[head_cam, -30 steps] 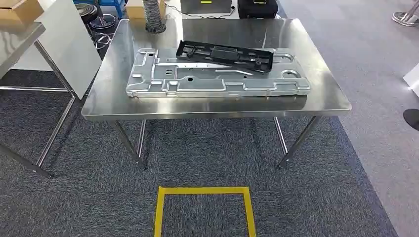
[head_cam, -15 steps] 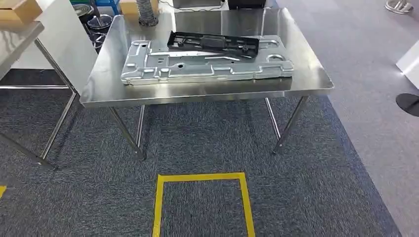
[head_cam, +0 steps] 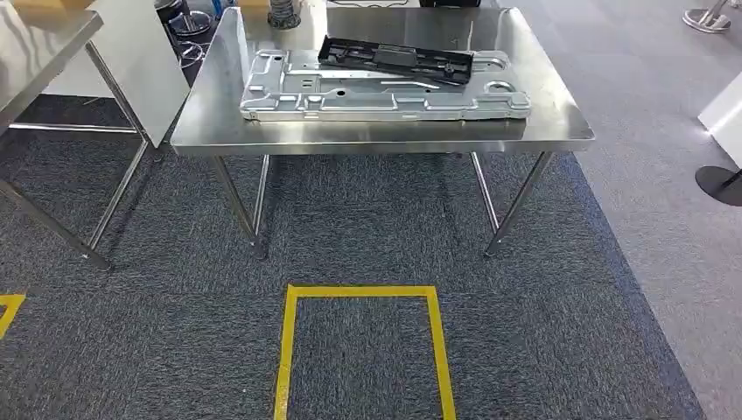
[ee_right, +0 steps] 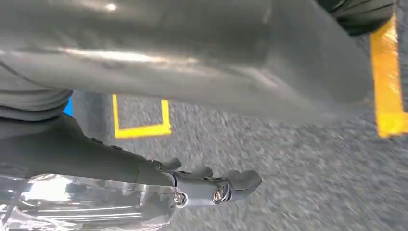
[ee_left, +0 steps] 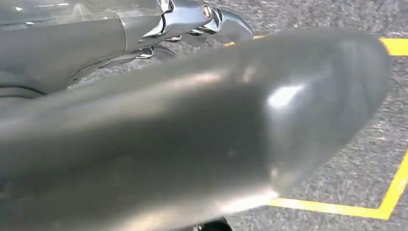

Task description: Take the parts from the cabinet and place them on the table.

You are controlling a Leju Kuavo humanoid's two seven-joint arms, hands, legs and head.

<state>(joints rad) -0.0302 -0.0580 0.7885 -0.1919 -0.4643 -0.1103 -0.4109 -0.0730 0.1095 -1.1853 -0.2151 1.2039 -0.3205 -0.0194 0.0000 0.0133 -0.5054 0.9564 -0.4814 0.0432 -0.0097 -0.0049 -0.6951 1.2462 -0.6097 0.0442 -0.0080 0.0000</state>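
A large silver stamped metal plate (head_cam: 385,98) lies flat on the steel table (head_cam: 376,138). A long black plastic part (head_cam: 395,59) lies across the plate's far edge. My left hand (ee_left: 202,110) hangs over the grey carpet with its thick thumb close to the camera. Its dark fingers (ee_left: 226,21) are stretched out and hold nothing. My right hand (ee_right: 192,62) also hangs above the carpet, its fingers (ee_right: 231,185) extended and apart with nothing in them.
A second steel table (head_cam: 35,44) and a leaning white panel (head_cam: 140,61) stand at the left. A yellow tape square (head_cam: 359,293) marks the carpet in front of the table. A black round base (head_cam: 722,184) and a white object (head_cam: 726,109) sit at the right.
The whole picture has shifted: the camera has moved back from the table, which now sits higher in view. The plate and black part lie as before.
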